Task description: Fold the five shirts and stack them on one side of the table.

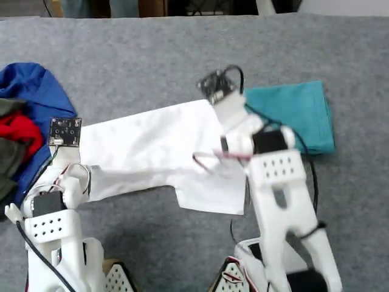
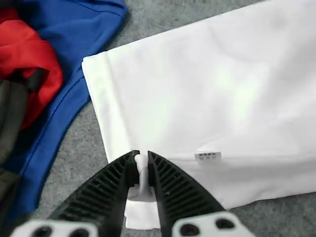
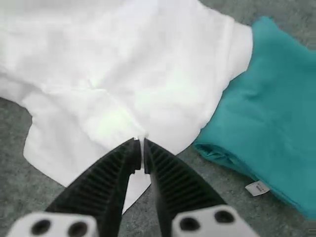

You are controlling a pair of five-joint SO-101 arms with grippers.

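A white shirt [image 1: 152, 152] lies spread across the middle of the grey table. My left gripper [image 2: 141, 163] is shut on a pinch of the white shirt [image 2: 212, 89] near its hem corner, at the shirt's left end in the high view. My right gripper [image 3: 142, 148] is shut on an edge of the white shirt [image 3: 123, 64], close to a folded teal shirt [image 3: 276, 113]. The teal shirt [image 1: 298, 112] lies flat at the right of the table. At the left edge, a blue shirt [image 1: 36, 91], a red one [image 1: 21, 128] and a dark one [image 1: 9, 158] lie bunched in a heap.
The grey cloth-covered table [image 1: 152, 55] is bare along the back. The blue shirt [image 2: 74, 29] and the red shirt [image 2: 29, 54] lie just beside the left gripper's end of the white shirt. Both arm bases stand at the front edge.
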